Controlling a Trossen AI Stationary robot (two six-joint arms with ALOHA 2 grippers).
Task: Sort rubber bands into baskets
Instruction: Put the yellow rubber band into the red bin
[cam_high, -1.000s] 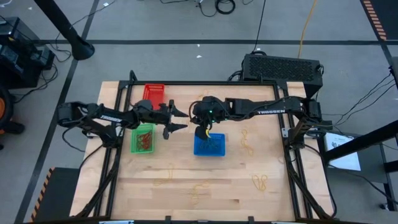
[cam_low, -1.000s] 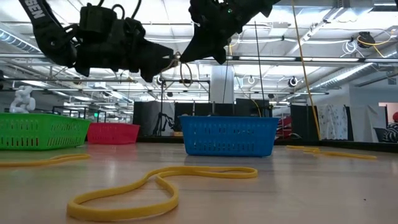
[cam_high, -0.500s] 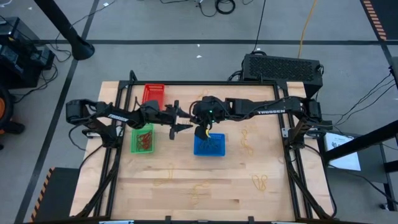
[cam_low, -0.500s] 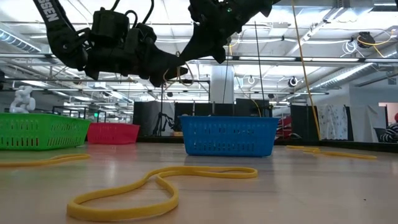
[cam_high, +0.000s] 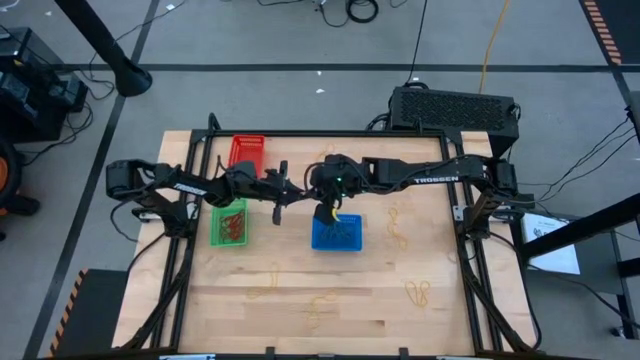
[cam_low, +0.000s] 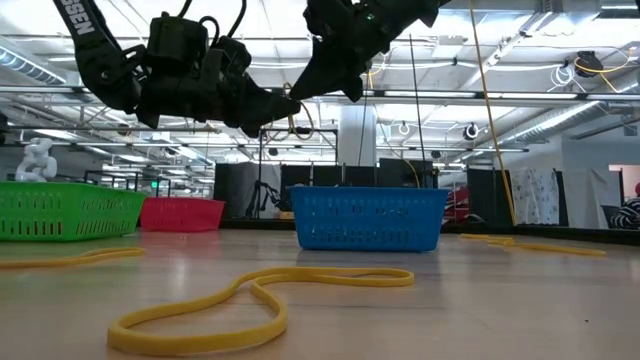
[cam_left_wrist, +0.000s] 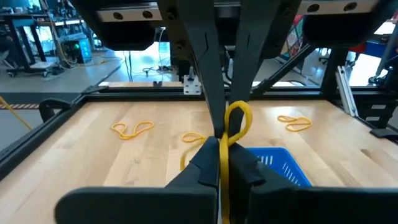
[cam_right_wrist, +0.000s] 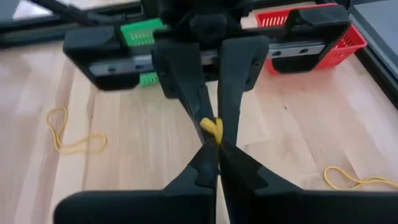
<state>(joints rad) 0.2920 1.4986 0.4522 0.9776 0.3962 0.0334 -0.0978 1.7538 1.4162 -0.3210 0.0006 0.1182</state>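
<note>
Both end effectors, apparently pinching one yellow rubber band (cam_left_wrist: 236, 124)

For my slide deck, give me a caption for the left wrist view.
Both pincers, left pincer and right pincer, shut on one yellow rubber band above the blue perforated plastic basket.
</note>
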